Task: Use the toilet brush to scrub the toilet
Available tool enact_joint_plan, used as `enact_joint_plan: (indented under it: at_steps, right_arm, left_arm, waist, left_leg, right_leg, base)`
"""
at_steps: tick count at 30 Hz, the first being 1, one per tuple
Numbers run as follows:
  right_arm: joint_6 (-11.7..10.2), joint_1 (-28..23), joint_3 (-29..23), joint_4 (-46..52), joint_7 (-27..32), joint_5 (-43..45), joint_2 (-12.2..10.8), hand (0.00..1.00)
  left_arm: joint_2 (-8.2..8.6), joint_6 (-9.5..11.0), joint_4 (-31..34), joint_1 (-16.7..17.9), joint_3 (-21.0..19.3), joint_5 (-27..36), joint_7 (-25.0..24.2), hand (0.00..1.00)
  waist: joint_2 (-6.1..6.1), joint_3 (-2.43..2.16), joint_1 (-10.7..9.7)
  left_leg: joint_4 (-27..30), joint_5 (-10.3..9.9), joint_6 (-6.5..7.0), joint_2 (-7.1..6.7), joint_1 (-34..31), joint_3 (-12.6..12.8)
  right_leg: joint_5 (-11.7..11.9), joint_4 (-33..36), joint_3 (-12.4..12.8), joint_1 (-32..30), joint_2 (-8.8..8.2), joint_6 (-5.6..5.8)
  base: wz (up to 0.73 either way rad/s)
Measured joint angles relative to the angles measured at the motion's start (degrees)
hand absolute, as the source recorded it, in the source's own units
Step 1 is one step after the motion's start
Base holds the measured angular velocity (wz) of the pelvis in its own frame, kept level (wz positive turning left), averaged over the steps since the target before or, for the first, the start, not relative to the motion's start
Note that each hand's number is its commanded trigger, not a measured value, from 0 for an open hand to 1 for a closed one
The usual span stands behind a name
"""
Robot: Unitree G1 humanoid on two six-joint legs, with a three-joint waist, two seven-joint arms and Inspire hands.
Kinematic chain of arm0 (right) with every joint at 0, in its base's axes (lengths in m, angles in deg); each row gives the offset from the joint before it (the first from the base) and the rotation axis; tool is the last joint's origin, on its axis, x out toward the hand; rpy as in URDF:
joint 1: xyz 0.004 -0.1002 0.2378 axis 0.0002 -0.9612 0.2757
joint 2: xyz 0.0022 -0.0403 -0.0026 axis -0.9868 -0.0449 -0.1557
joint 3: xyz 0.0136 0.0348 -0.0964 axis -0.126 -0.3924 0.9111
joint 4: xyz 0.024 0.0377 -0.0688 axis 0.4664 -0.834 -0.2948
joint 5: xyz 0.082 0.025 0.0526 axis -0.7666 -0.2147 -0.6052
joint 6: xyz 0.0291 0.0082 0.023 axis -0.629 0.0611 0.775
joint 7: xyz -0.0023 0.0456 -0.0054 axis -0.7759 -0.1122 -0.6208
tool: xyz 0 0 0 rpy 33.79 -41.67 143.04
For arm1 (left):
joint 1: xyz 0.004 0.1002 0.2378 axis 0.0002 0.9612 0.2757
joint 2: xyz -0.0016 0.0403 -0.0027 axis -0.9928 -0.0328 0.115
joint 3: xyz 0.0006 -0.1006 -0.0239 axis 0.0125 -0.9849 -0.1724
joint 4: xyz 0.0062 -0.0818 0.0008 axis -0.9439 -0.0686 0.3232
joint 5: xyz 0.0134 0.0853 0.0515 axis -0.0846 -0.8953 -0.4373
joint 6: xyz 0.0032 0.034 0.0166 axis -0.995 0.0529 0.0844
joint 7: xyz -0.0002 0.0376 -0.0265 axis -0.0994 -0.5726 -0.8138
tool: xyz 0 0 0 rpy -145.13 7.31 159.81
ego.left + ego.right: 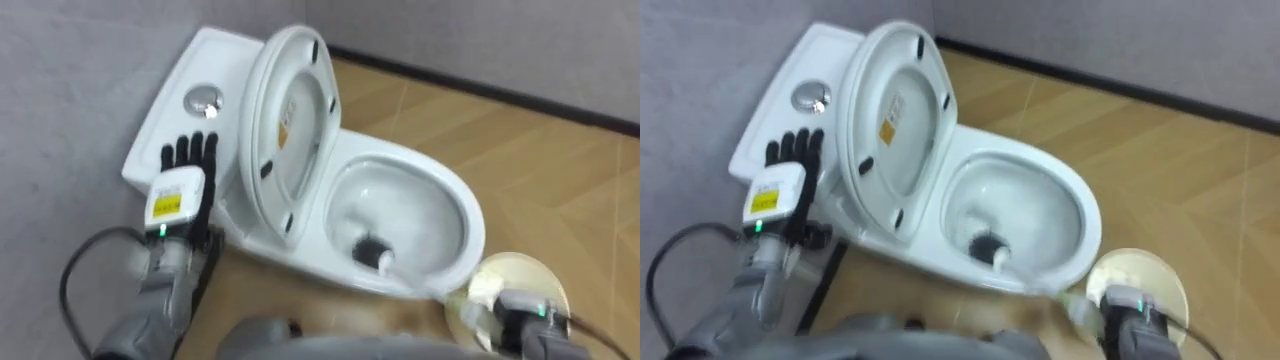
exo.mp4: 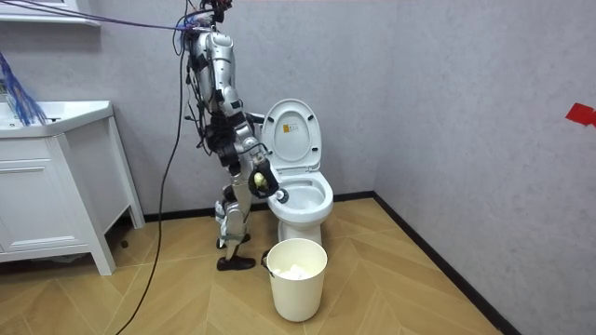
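A white toilet (image 1: 462, 200) stands against the grey wall with its seat and lid (image 1: 290, 130) raised against the tank (image 1: 180, 70). The dark head of the toilet brush (image 1: 372, 250) sits inside the bowl near its front wall. Its white handle runs toward the lower right, to my right hand. My right hand (image 1: 522, 318) is seen in front of the waste bin, shut on the handle. My left hand (image 1: 186, 175) is open, with straight fingers pointing up beside the tank and the raised lid, holding nothing.
I stand bent over the toilet's side, seen in the room view (image 2: 296, 191). A white waste bin (image 2: 298, 277) stands on the wood floor in front of the bowl. A white cabinet (image 2: 47, 186) is off to the room view's left. The grey wall is close behind the tank.
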Motion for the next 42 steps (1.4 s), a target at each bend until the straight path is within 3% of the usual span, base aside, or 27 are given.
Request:
enact_joint_plan:
  at_steps: [6,8,15,24,28,42]
  right_arm:
    - [-0.69,-2.35,-5.43,-0.14,-1.37,1.00,-1.81,1.00]
    - [-0.73,-2.68,-5.64,-0.34,-1.63,0.99,-1.94,1.00]
    - [-0.66,-3.43,-8.44,-1.22,-2.72,1.86,-4.48,1.00]
    - [-0.47,-2.98,-9.54,-1.99,-4.79,1.28,-4.76,1.00]
    - [-0.37,-1.85,-9.52,-4.53,-4.75,0.24,-5.28,1.00]
    - [0.57,-1.48,-9.45,-6.69,-5.35,-4.65,-5.98,1.00]
  left_arm:
    - [1.83,2.51,1.43,3.65,-5.16,-0.40,0.43,0.00]
    - [2.04,2.83,1.86,4.77,-6.18,-0.38,0.59,0.00]
    - [5.68,2.98,3.26,7.30,-13.70,-0.31,1.76,0.00]
    - [6.40,2.78,3.25,9.27,-18.15,1.38,2.79,0.00]
    - [6.50,1.98,2.51,9.71,-18.57,2.45,2.78,0.00]
    - [8.27,-3.62,-3.16,11.67,-19.81,3.66,1.45,0.00]
  waist:
    - [-0.22,0.01,0.11]
    - [-0.24,-0.02,0.12]
    - [-1.27,-0.07,1.38]
    - [-1.51,-0.11,3.56]
    - [-1.33,0.26,4.62]
    - [-1.59,0.10,4.82]
  left_leg:
    - [-2.50,0.02,-0.04,0.02,3.52,-0.09]
    - [-3.77,0.08,-0.12,0.05,4.81,-0.09]
    - [-5.09,0.07,-0.12,-0.03,6.68,-0.25]
    - [-5.03,-0.10,-0.36,-0.41,7.06,-2.47]
    - [-5.09,-0.10,-0.36,-0.59,8.11,-2.83]
    - [-5.18,-0.10,-0.36,-0.84,8.66,-3.71]
  right_leg:
    - [0.15,-2.33,0.62,3.02,0.52,-0.03]
    - [0.17,-3.00,0.79,3.88,0.66,-0.03]
    - [0.17,-4.10,1.79,5.45,0.90,-0.02]
    - [0.22,-5.73,0.18,7.34,0.94,0.10]
    - [0.18,-6.78,0.21,8.79,0.96,0.21]
    - [0.13,-7.04,-1.34,9.98,0.81,0.34]
  base:
    - [-0.07]
    - [-0.09]
    - [-0.08]
    - [0.11]
    - [0.04]
    - [0.05]
